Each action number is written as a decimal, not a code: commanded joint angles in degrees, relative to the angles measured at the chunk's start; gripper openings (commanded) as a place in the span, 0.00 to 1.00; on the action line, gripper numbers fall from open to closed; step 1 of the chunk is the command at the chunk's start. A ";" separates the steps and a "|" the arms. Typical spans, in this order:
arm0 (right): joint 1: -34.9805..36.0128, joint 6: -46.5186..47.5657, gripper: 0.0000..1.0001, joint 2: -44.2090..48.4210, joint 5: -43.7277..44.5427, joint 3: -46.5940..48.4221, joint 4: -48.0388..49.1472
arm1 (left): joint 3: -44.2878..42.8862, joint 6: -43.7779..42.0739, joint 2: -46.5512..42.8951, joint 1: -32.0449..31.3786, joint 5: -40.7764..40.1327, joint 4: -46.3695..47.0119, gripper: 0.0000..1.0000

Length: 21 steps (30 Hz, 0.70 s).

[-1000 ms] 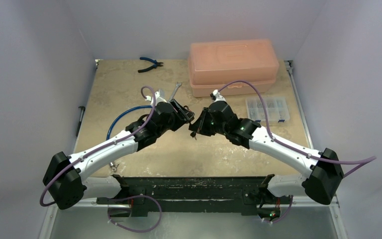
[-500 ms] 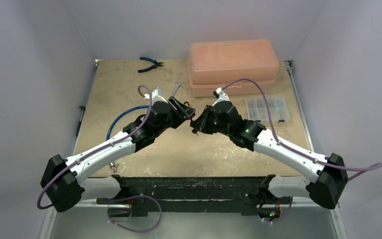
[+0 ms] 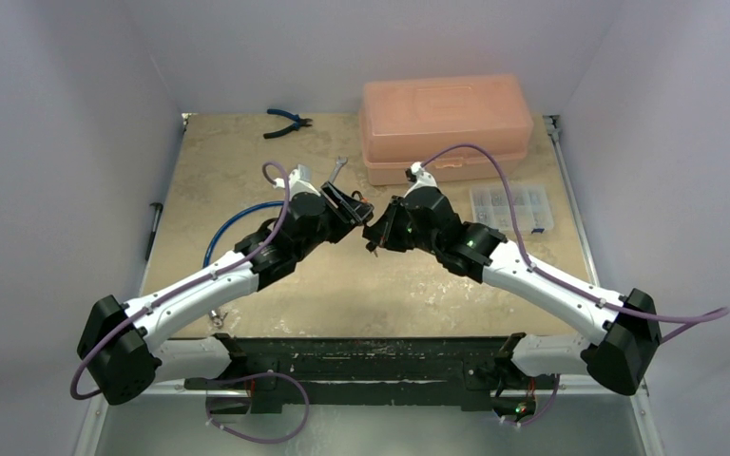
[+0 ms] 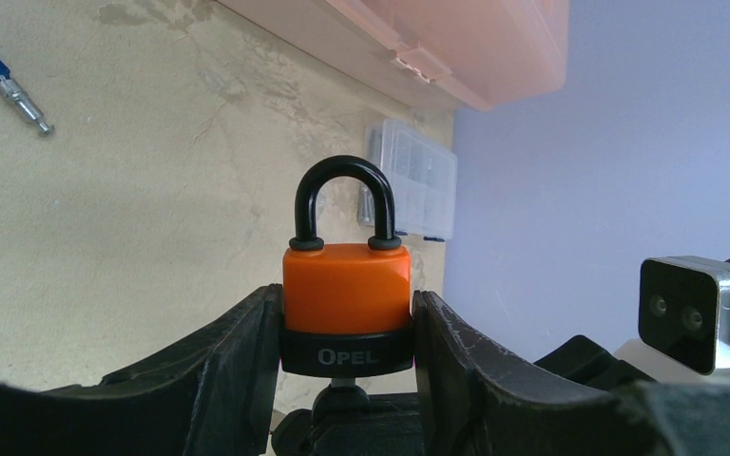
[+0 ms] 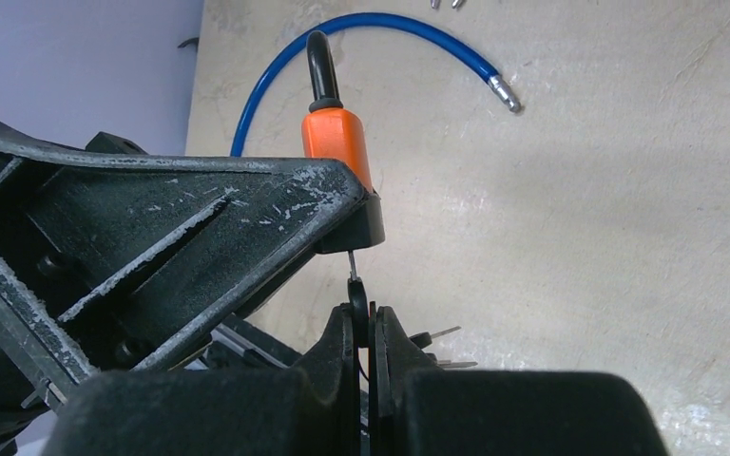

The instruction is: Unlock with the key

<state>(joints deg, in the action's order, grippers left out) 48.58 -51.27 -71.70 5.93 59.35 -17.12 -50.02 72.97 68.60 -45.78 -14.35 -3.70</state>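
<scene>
The orange padlock with a black base band and black shackle (image 4: 346, 302) is held above the table, pinched at its sides between the fingers of the left gripper (image 4: 346, 331). The left wrist view shows its face: the word OPEL on the band and both shackle legs seated in the body. The key is almost hidden there. The right wrist view shows the lock edge-on from below, with the small black-headed key (image 5: 354, 285) under it. Its thin metal blade reaches up to the lock's black underside, and its head is clamped between the pressed-together fingers of the right gripper (image 5: 363, 321).

From above, the two grippers meet nose to nose over the middle of the beige stone-patterned table (image 3: 247, 152). A blue cable (image 5: 380, 24) lies beneath them. A clear compartment box (image 4: 418, 180), a salmon plastic case (image 3: 447, 123) and blue-handled pliers (image 3: 287, 121) sit farther back.
</scene>
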 commanded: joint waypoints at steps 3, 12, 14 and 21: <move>-1.82 8.33 0.00 1.56 7.30 1.51 7.26 | 0.89 -2.34 -5.33 -2.17 4.53 10.56 0.00; -1.83 14.35 0.00 3.34 10.75 0.45 12.88 | 2.90 -6.31 -7.08 -4.17 3.54 16.16 0.00; -1.82 14.36 0.00 3.39 10.26 0.29 13.43 | 2.99 -7.16 -7.84 -4.44 3.01 16.47 0.00; -1.82 12.72 0.00 5.60 10.81 -1.16 16.73 | 2.56 -9.37 -9.14 -5.58 1.14 15.70 0.00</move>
<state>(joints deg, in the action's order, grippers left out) 48.80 -38.57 -67.79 7.31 58.54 -8.58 -46.89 65.25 62.94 -47.83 -19.14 8.01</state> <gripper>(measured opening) 0.038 0.508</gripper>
